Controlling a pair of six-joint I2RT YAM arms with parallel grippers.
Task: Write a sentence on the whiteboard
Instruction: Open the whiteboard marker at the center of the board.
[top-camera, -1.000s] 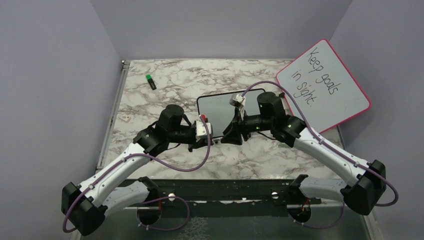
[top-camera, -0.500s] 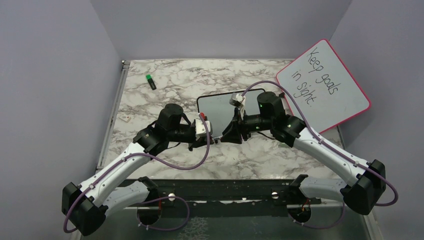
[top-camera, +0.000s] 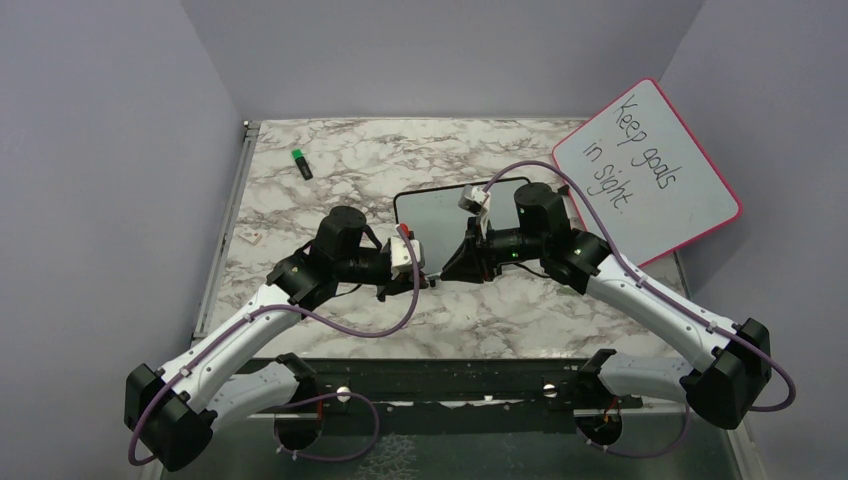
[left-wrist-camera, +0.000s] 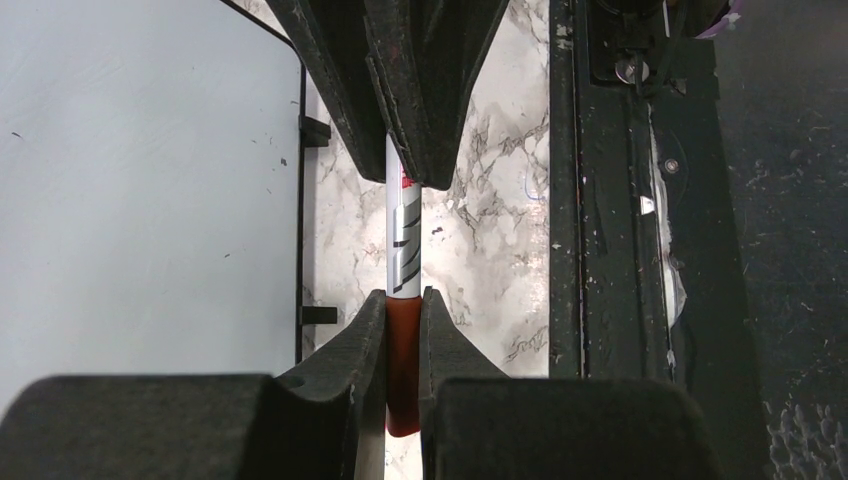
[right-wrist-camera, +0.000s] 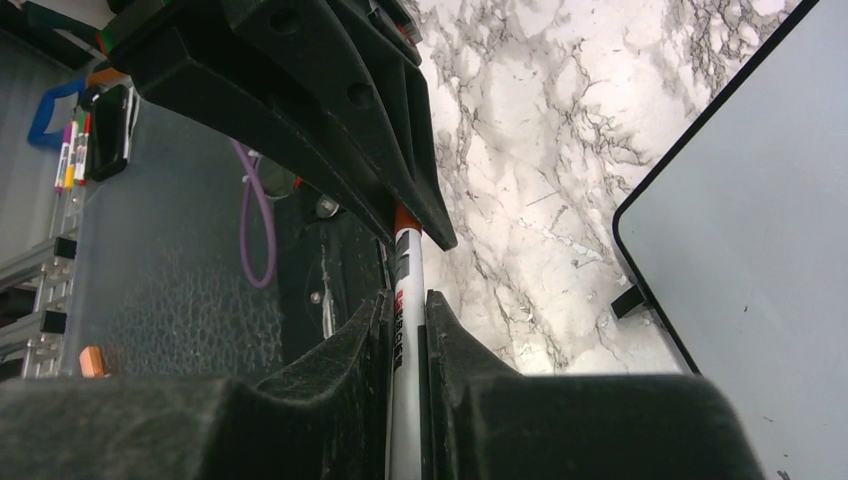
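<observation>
The whiteboard (top-camera: 440, 207), black-framed and blank, lies flat at the table's middle. No sentence shows on it. It also shows in the left wrist view (left-wrist-camera: 140, 180) and the right wrist view (right-wrist-camera: 760, 250). A marker (left-wrist-camera: 404, 240) with a white barrel and a reddish-brown cap (left-wrist-camera: 403, 370) is held between both grippers, just in front of the board's near edge. My left gripper (left-wrist-camera: 403, 305) (top-camera: 418, 282) is shut on the cap. My right gripper (right-wrist-camera: 405, 305) (top-camera: 462, 270) is shut on the white barrel (right-wrist-camera: 408, 290). The two grippers face each other, fingertips close together.
A pink-framed board (top-camera: 645, 165) with black handwriting leans at the back right. A green-capped marker (top-camera: 301, 163) lies at the back left. A small tag (top-camera: 250, 237) lies near the left edge. A black rail (top-camera: 450, 378) runs along the near edge.
Both grippers have stayed in place, still holding the marker between them. Nothing else has moved.
</observation>
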